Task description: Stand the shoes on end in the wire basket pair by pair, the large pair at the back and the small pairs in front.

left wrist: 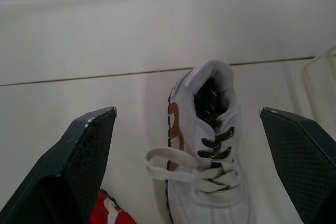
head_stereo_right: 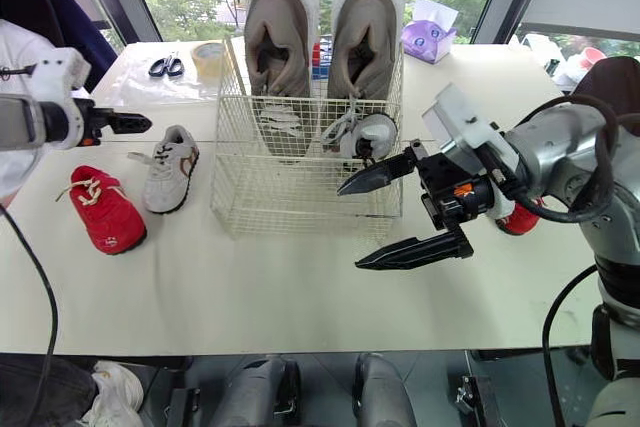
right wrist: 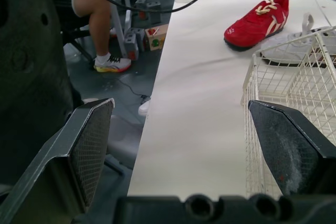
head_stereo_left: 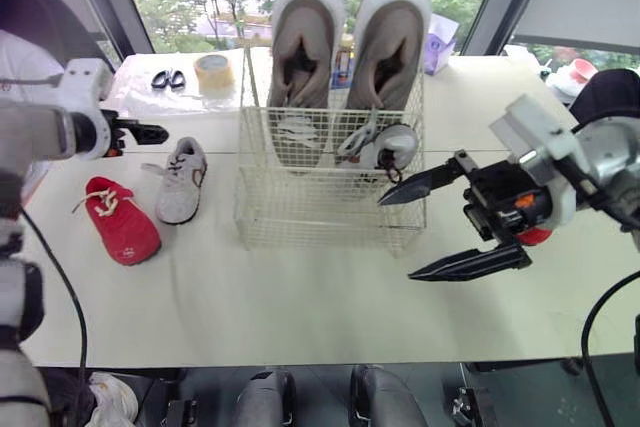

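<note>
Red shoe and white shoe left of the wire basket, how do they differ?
The red shoe has white laces; the white shoe has dark laces and a brown side stripe. The white shoe lies nearer the wire basket, the red shoe farther to the robot's left. Both rest sole-down on the table, outside it.

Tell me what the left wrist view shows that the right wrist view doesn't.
Left wrist alone: the white shoe from above, its black laces and opening, framed by the open left end effector. Right wrist alone: a person's leg and a box on the floor. Both: white shoe, red shoe, wire basket, table.
</note>
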### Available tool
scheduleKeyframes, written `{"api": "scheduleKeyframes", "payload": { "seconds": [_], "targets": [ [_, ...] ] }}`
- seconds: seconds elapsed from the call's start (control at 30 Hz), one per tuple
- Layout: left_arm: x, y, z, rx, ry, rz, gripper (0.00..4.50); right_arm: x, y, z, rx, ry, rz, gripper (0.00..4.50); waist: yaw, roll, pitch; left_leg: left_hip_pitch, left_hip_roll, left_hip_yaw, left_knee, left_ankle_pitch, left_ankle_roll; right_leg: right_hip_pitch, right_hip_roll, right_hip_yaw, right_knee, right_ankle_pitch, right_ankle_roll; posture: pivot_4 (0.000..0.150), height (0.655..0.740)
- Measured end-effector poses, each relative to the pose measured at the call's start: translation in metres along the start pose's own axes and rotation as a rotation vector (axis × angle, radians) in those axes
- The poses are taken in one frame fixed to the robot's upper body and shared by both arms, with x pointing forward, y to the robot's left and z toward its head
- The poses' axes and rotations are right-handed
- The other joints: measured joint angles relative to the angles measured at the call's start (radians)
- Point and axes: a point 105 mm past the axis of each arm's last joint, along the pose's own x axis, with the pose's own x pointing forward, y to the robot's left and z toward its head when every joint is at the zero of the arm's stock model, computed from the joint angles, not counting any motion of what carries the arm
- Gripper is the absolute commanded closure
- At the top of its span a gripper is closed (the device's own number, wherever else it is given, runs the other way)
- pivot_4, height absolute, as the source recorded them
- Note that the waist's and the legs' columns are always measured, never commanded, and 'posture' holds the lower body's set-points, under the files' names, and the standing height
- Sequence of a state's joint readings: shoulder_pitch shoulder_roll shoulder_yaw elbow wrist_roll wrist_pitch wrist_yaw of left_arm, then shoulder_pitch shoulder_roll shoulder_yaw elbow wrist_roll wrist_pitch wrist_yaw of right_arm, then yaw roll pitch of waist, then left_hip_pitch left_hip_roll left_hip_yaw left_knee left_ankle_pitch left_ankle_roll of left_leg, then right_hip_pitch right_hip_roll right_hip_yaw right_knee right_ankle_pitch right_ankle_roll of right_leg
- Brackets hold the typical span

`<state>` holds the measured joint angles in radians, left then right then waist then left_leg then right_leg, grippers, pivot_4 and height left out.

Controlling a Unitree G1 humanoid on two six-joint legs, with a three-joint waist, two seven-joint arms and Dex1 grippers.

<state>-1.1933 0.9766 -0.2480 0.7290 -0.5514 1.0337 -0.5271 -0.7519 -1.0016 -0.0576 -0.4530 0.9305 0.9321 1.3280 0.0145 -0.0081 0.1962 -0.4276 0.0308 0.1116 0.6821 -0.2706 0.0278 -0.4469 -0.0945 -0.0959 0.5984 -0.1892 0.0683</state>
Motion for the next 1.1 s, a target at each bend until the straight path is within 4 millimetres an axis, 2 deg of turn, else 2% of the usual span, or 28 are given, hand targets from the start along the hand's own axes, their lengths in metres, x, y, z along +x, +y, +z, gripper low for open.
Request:
{"api": "scheduleKeyframes", "payload": {
  "seconds": [0.17,0.27,0.3,0.4,0.47,0.57,0.67,0.73,0.77,0.83,0.9,0.93,1.0,1.03,1.07,1.1],
  "targets": [
    [0.041,-0.008,-0.032,0.017,0.117,-0.071,0.0,0.003,0.001,0.002,0.009,-0.031,-0.035,0.07,-0.001,0.0,0.0,-0.001,0.0,0.0,0.001,-0.003,0.005,-0.001,-0.001,0.0,0.0,0.0,0.0,0.15,0.74],
    [0.057,-0.012,-0.055,0.038,0.171,-0.079,0.87,0.005,0.001,0.003,0.011,-0.042,-0.05,0.0,-0.004,-0.004,-0.001,-0.008,0.0,0.0,0.002,-0.003,0.005,-0.008,-0.001,0.0,0.002,0.0,0.0,0.15,0.74],
    [0.059,-0.01,-0.057,0.046,0.166,-0.074,1.35,0.005,0.001,0.003,0.011,-0.044,-0.06,0.0,-0.005,-0.007,-0.002,-0.013,0.001,0.0,0.004,-0.001,0.004,-0.015,-0.001,0.001,0.006,0.001,0.0,0.15,0.74],
    [0.057,-0.008,-0.048,0.046,0.124,-0.073,2.69,0.005,0.001,0.003,0.025,-0.054,-0.077,0.0,0.0,-0.007,-0.002,-0.015,0.0,0.0,0.009,0.001,0.0,-0.018,-0.003,0.0,0.015,0.0,0.001,0.15,0.74],
    [0.057,-0.008,-0.047,0.04,0.112,-0.077,3.36,0.004,0.001,0.003,0.028,-0.057,-0.089,0.0,0.001,-0.007,-0.002,-0.015,0.0,-0.002,0.011,-0.002,0.005,-0.017,-0.002,-0.001,0.017,0.0,0.001,0.15,0.74],
    [0.056,-0.008,-0.045,0.031,0.1,-0.079,4.12,0.002,0.0,0.004,0.026,-0.053,-0.106,0.0,-0.001,-0.007,-0.002,-0.015,0.001,-0.003,0.016,-0.004,0.008,-0.016,-0.003,-0.001,0.017,0.0,0.001,0.15,0.74],
    [0.055,-0.008,-0.042,-0.028,0.073,-0.082,4.14,0.002,0.0,0.003,0.03,-0.053,-0.11,0.0,-0.001,-0.008,-0.001,-0.016,0.001,-0.004,0.017,-0.004,0.008,-0.016,-0.003,-0.001,0.017,0.0,0.001,0.15,0.74],
    [0.05,-0.007,-0.025,-0.09,0.005,-0.08,4.14,0.001,-0.001,0.002,0.033,-0.055,-0.116,0.0,0.0,-0.012,0.001,-0.017,0.001,-0.004,0.017,-0.004,0.008,-0.017,-0.003,-0.001,0.017,0.0,0.001,0.15,0.74],
    [0.045,-0.007,-0.01,-0.132,-0.063,-0.08,4.14,0.001,-0.002,0.002,0.036,-0.056,-0.12,0.0,0.0,-0.013,0.001,-0.018,0.001,-0.004,0.017,-0.004,0.008,-0.017,-0.003,-0.001,0.017,0.0,0.001,0.15,0.74],
    [0.025,-0.003,0.035,-0.15,-0.264,-0.065,4.14,0.001,-0.003,0.0,0.047,-0.057,-0.132,0.0,-0.002,-0.014,0.002,-0.018,0.0,-0.004,0.017,-0.004,0.008,-0.017,-0.004,-0.001,0.017,0.0,0.001,0.15,0.74],
    [-0.019,-0.004,0.098,-0.077,-0.616,-0.018,4.14,-0.001,-0.007,0.0,0.06,-0.064,-0.156,0.0,-0.003,-0.015,0.002,-0.018,0.0,-0.004,0.017,-0.001,0.003,-0.017,-0.005,0.0,0.016,0.001,0.003,0.15,0.74],
    [-0.046,-0.01,0.121,-0.068,-0.761,-0.002,4.14,-0.002,-0.008,-0.001,0.07,-0.069,-0.166,0.0,-0.003,-0.015,0.002,-0.017,-0.001,-0.004,0.016,-0.001,0.003,-0.015,-0.006,0.0,0.016,0.002,0.004,0.15,0.74],
    [-0.096,-0.033,0.149,-0.018,-1.042,0.044,4.14,-0.004,-0.013,0.0,0.095,-0.093,-0.181,0.0,-0.002,-0.014,0.001,-0.016,-0.002,-0.003,0.017,-0.002,0.004,-0.013,-0.007,0.0,0.016,0.003,0.005,0.15,0.74],
    [-0.118,-0.046,0.154,0.043,-1.162,0.081,4.14,-0.003,-0.015,0.002,0.1,-0.11,-0.182,0.0,-0.002,-0.014,0.001,-0.016,-0.003,-0.003,0.017,-0.002,0.004,-0.012,-0.007,0.001,0.015,0.003,0.007,0.15,0.74],
    [-0.144,-0.068,0.155,0.151,-1.304,0.109,4.14,-0.002,-0.017,0.004,0.106,-0.126,-0.182,0.0,-0.002,-0.014,0.001,-0.016,-0.003,-0.002,0.017,-0.002,0.004,-0.012,-0.007,0.001,0.015,0.004,0.007,0.15,0.74],
    [-0.157,-0.086,0.154,0.208,-1.382,0.1,4.14,-0.001,-0.018,0.004,0.115,-0.126,-0.186,0.0,0.0,-0.014,0.001,-0.016,-0.003,-0.002,0.018,-0.001,0.004,-0.012,-0.007,0.001,0.015,0.004,0.007,0.15,0.74]
  ]
}}
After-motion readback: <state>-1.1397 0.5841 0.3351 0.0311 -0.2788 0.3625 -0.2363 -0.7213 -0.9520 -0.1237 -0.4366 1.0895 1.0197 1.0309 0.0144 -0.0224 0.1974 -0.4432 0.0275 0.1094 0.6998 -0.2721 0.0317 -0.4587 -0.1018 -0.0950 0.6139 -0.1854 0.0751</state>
